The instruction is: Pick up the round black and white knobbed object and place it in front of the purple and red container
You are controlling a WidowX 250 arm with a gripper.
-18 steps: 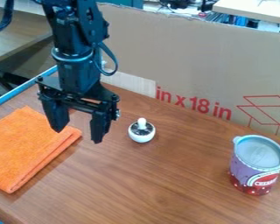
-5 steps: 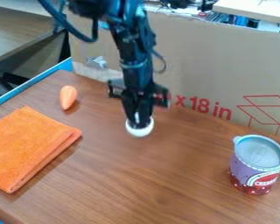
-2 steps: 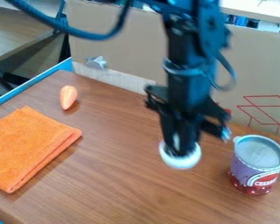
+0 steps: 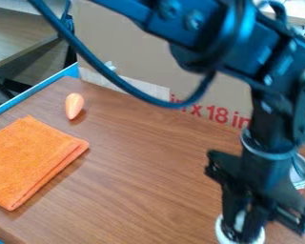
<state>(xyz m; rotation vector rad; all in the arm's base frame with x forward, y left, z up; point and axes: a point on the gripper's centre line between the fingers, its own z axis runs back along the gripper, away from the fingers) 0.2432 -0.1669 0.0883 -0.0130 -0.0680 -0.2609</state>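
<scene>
The gripper (image 4: 241, 228) hangs at the lower right of the camera view, shut on a small white round object (image 4: 224, 235) with a dark top and a white knob. Its fingers stand on both sides of the knob, and the object's lower part reaches the view's bottom edge. Just behind the gripper and to its right is the can (image 4: 300, 177), mostly hidden by the arm.
A folded orange cloth (image 4: 31, 162) lies on the wooden table (image 4: 142, 176) at the left. Above it rests an orange carrot-like piece (image 4: 74, 106). A cardboard sheet (image 4: 133, 52) stands along the back edge.
The gripper went from the left to the white object and closed on it. Then both moved right and toward the front, and the arm came in front of the can.
</scene>
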